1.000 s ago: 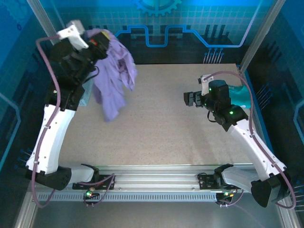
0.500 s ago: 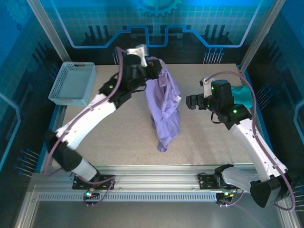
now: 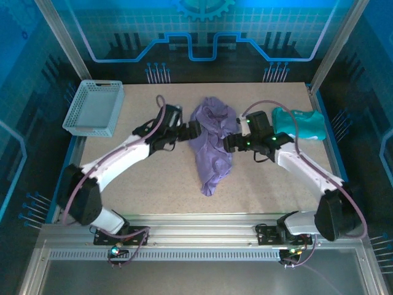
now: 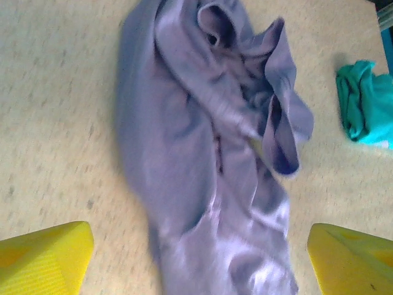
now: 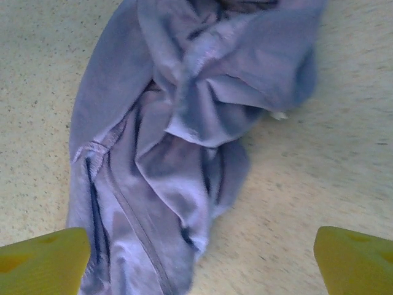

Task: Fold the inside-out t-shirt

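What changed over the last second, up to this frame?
The left gripper carried the hanging t-shirt from the far left to the middle of the table, lowered it and let go; it now lies crumpled, jaws open beside it. The right gripper, open, moved left to the shirt's other side. The teal garment and basket stayed put.

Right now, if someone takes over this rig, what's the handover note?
Left gripper: fingers wide apart, holding nothing, low at the left edge of the t-shirt.
Right gripper: also open and empty, at the shirt's right edge.
The t-shirt lies mid-table in a crumpled, elongated heap, its narrow end toward the arms. The teal garment sits far right and the basket in the far left corner.
Done: shirt is on the table, neither arm gripping it.
Left: everything. Spread it flat, then fold.
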You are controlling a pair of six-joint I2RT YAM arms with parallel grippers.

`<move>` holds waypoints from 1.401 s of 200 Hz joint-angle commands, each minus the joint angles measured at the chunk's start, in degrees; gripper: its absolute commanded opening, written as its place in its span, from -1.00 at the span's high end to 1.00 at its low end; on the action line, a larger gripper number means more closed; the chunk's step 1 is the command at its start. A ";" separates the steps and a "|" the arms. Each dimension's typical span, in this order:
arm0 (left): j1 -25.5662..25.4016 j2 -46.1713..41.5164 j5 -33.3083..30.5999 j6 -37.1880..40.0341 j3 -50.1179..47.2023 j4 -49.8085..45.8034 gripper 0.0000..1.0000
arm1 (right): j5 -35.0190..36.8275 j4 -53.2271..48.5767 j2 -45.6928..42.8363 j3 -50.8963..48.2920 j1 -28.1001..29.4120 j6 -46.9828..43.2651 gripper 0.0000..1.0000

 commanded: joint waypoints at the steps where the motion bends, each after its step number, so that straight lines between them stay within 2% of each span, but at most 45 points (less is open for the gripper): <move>1: -3.11 -1.42 1.93 -2.89 -6.25 2.75 -0.78 | -0.63 5.76 6.09 1.89 -0.04 2.90 -0.79; 24: -8.14 1.34 4.86 -6.18 -10.84 6.44 -0.74 | -1.15 7.49 12.37 5.46 -2.45 4.46 -0.71; 46: -11.96 5.45 5.01 -7.67 -10.95 9.46 -0.71 | -3.62 9.28 17.49 7.64 -4.12 6.06 -0.63; 65: -12.94 9.90 4.48 -7.01 -9.18 10.44 -0.56 | -7.74 11.48 22.13 9.44 -4.24 7.73 -0.47; 75: -12.92 12.24 3.80 -6.41 -8.19 9.98 -0.38 | -9.23 12.45 24.26 10.61 -4.28 8.52 -0.29; 86: -12.82 14.42 3.19 -5.10 -7.37 9.72 -0.07 | -9.54 12.45 25.98 12.14 -4.27 8.30 -0.02; 94: -12.49 15.16 2.81 -3.59 -6.90 9.38 0.20 | -9.35 12.13 26.64 13.16 -4.49 7.78 0.20; 107: -11.37 14.43 2.56 -1.74 -6.60 8.64 0.77 | -8.85 11.00 26.34 14.58 -5.38 7.19 0.53; 117: -10.29 11.94 2.34 -0.55 -6.92 8.38 1.00 | -8.77 10.05 24.68 15.33 -6.39 6.13 0.75; 132: -8.58 6.07 1.08 1.74 -7.47 7.37 1.00 | -8.44 8.98 20.12 15.89 -8.50 4.41 1.00; 160: -4.94 -8.38 -2.57 5.22 -7.74 5.12 1.00 | -9.42 8.36 7.07 15.13 -12.86 2.01 1.00; 183: 1.16 -19.86 -3.04 5.01 -6.22 4.17 1.00 | -10.97 6.83 -2.28 16.94 -15.46 0.58 1.00; 199: 5.41 -25.03 -3.89 4.54 -2.70 3.38 1.00 | -11.38 4.32 -6.48 21.62 -16.15 -0.86 1.00; 218: 7.92 -27.79 -7.31 6.84 3.43 2.58 1.00 | -10.67 1.98 -9.59 27.69 -16.23 -2.13 1.00; 248: 8.69 -27.61 -15.75 13.08 13.21 0.32 1.00 | -7.70 -2.49 -11.19 36.20 -16.30 -4.58 1.00; 280: 9.39 -28.21 -18.88 16.13 18.35 0.16 1.00 | -6.43 -5.30 -12.64 40.06 -16.34 -5.47 1.00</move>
